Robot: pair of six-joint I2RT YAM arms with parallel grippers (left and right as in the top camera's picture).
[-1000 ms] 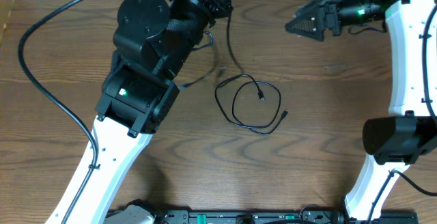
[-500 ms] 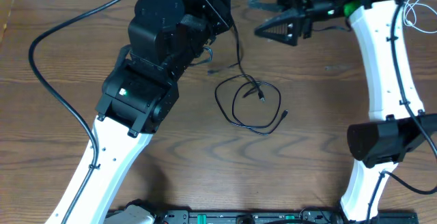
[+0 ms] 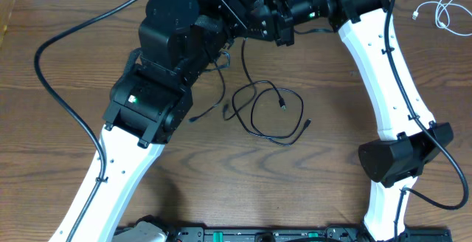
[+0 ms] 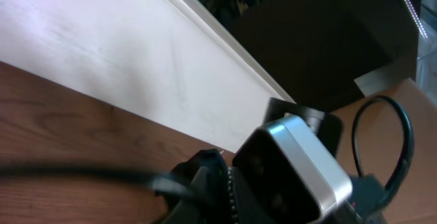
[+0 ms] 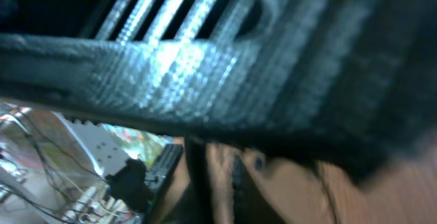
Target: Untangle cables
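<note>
Cables on table ctr.

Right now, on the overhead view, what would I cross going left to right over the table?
In order: thick black arm cable → left arm → black cord loop → right arm → white cord, up in the far right corner.

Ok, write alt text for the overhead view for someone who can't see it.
The left arm and right arm meet at the far edge of a wooden table. Thin black cables lie looped at the centre, and a white cable sits in the far right corner.
</note>
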